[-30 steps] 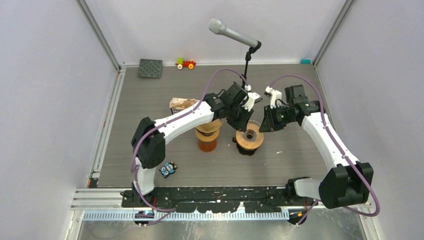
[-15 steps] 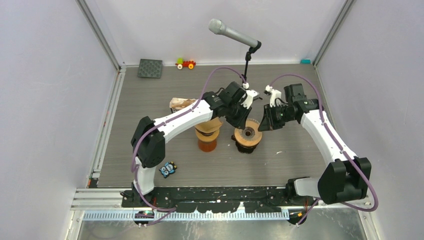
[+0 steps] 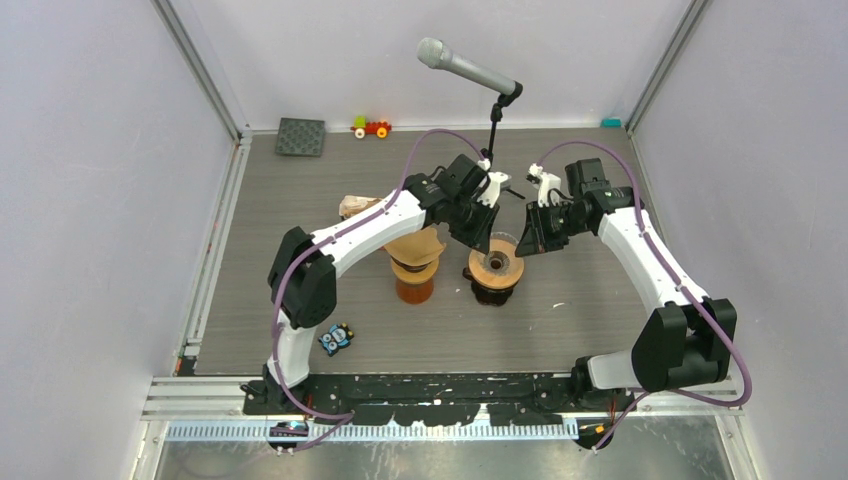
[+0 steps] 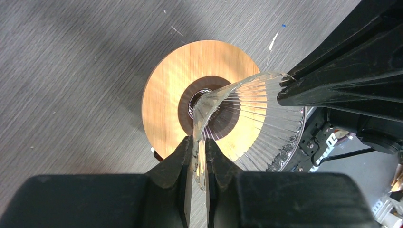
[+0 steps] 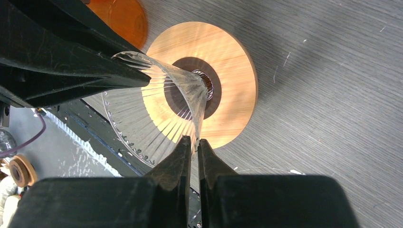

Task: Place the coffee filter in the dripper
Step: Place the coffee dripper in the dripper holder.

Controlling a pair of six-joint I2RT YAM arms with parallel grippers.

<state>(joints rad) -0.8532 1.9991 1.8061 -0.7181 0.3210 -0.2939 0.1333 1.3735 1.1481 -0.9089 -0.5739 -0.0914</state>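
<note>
Both arms have drawn a little farther from their bases, carrying the dripper with them. The left gripper and right gripper are each clamped on opposite sides of its glass rim. What looks like the filter sits just beside it on a brown cup, not yet placed. Next, probably settle the dripper on the bench, release one gripper and fetch the filter.
</note>
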